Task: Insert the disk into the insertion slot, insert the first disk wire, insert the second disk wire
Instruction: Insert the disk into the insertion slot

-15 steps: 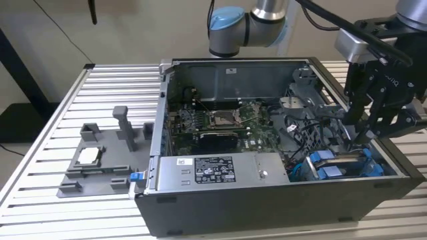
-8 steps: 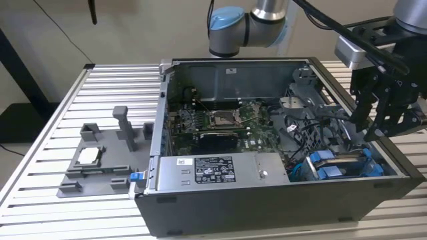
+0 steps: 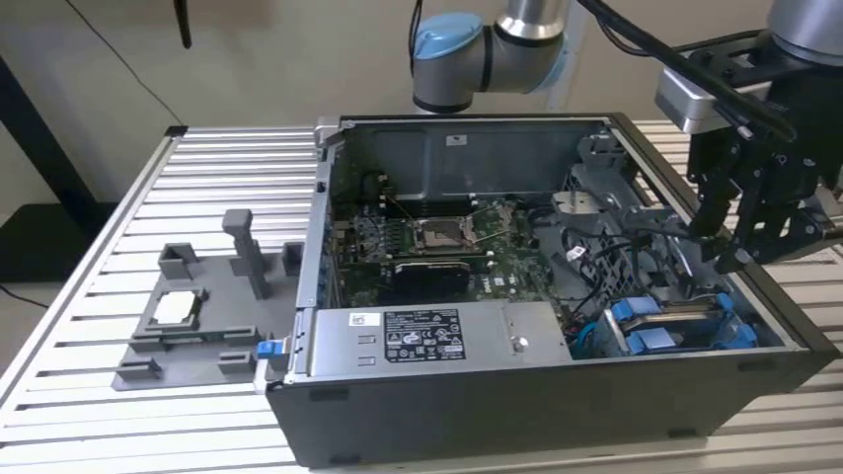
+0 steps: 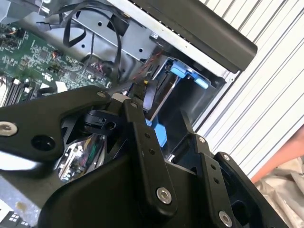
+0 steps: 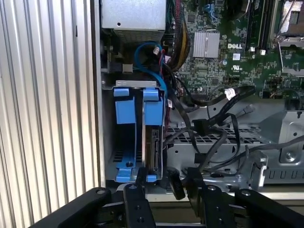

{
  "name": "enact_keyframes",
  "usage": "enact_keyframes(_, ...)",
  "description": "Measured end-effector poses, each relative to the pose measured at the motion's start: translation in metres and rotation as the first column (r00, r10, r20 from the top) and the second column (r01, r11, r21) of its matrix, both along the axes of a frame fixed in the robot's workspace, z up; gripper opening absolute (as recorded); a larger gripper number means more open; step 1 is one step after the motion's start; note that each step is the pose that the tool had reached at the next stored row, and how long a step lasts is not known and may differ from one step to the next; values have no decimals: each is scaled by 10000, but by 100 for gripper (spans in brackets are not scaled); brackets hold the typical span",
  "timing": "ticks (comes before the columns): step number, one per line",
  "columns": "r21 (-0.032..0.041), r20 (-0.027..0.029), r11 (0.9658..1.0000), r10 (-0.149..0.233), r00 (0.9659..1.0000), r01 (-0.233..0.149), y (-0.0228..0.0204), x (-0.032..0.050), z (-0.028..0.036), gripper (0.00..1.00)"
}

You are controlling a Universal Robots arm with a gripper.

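The disk (image 3: 668,312) stands on edge in its blue carrier inside the insertion slot (image 3: 630,343), a dark cage at the front corner of the open computer case on the exterior view's right. In the first wrist view the disk (image 5: 153,142) shows edge-on inside the slot (image 5: 107,142), beside a second blue carrier (image 5: 125,105). My gripper (image 3: 731,255) hangs just above the cage. Its fingers (image 5: 140,175) stand apart, so it is open (image 5: 166,178). A black wire plug (image 5: 175,184) lies between them, close to one finger. Black disk wires (image 5: 209,126) loop beside the cage.
The case lies open on a slatted metal table (image 3: 79,326). Inside are the motherboard (image 3: 435,237) and a grey labelled power-supply box (image 3: 421,334). A grey fixture tray with posts (image 3: 197,316) sits at the exterior view's left. The case wall (image 3: 777,326) runs close beside the gripper.
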State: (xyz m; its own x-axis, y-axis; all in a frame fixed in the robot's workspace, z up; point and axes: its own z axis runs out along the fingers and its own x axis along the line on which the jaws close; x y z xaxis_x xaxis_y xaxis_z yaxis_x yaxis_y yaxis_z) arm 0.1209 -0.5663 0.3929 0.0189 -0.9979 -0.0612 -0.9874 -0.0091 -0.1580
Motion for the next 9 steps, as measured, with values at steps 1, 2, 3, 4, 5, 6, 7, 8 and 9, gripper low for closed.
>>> enact_keyframes(1, 0, 51, 10000, 63, 10000, -63, 3, 0, -4, 47)
enact_keyframes(2, 0, 94, 9999, 123, 9999, -123, 6, 0, -8, 47)
enact_keyframes(3, -3, 136, 9998, 199, 9997, -199, 11, 0, -11, 47)
enact_keyframes(4, -4, 169, 9996, 273, 9995, -273, 16, 1, -15, 47)
enact_keyframes(5, -3, 190, 9995, 330, 9993, -330, 22, 2, -19, 47)
enact_keyframes(6, -3, 193, 9994, 347, 9992, -347, 26, 2, -20, 47)
enact_keyframes(7, -10, 193, 9994, 352, 9992, -352, 30, 1, -20, 47)
enact_keyframes(8, -17, 193, 9994, 357, 9992, -356, 34, 1, -20, 47)
enact_keyframes(9, -27, 193, 9993, 363, 9992, -363, 37, 1, -20, 44)
